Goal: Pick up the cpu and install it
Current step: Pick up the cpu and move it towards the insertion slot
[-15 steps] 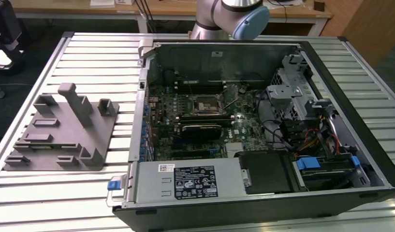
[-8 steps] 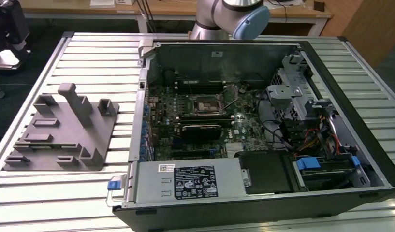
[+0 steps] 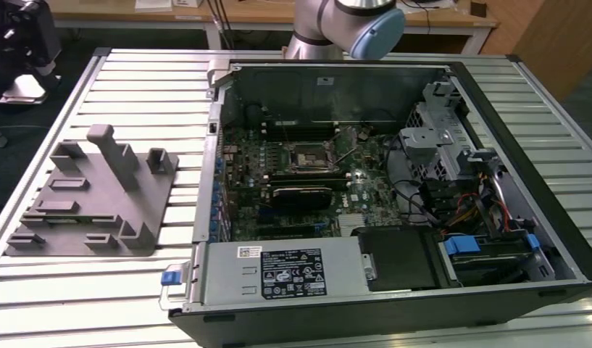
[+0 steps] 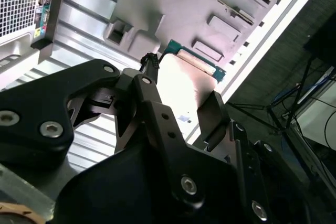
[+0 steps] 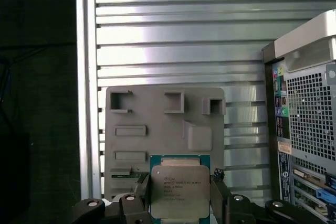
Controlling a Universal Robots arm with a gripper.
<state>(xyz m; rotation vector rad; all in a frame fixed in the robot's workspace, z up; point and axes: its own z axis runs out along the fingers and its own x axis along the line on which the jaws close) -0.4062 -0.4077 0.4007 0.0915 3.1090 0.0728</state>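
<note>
The gripper [image 5: 179, 199] is clamping the cpu [image 5: 180, 182] between its two black fingers [image 5: 140, 188], one pressing on each opposite side of the chip. The jaws are standing only as far apart as the chip is broad. In the first wrist view the cpu is facing the camera with its silver printed lid, and a teal-green board edge is showing around that lid. In the second wrist view the same chip [image 4: 181, 95] is glaring pale in the light, with its green edge peeking out at the far end between the finger links [image 4: 212, 109].

Below the held chip the grey moulded fixture [image 5: 163, 124] is lying flat on the slatted metal table [image 5: 173, 24], its raised blocks and shallow pockets showing. The chip is hanging apart from it, over the fixture's edge. It is hanging well above the table.

In the exterior view the fixture [image 3: 93, 196] is sitting on the table [image 3: 131, 80] at the exterior view's left, just beside the open computer case [image 3: 373, 319]. The case is lying on its side, taking up the middle and the exterior view's right. Its motherboard is facing up, and the black square socket frame [image 3: 303, 154] is sitting near the board's centre. The robot arm [image 3: 344, 22] is rising at the far side of the table, behind the case.
</note>
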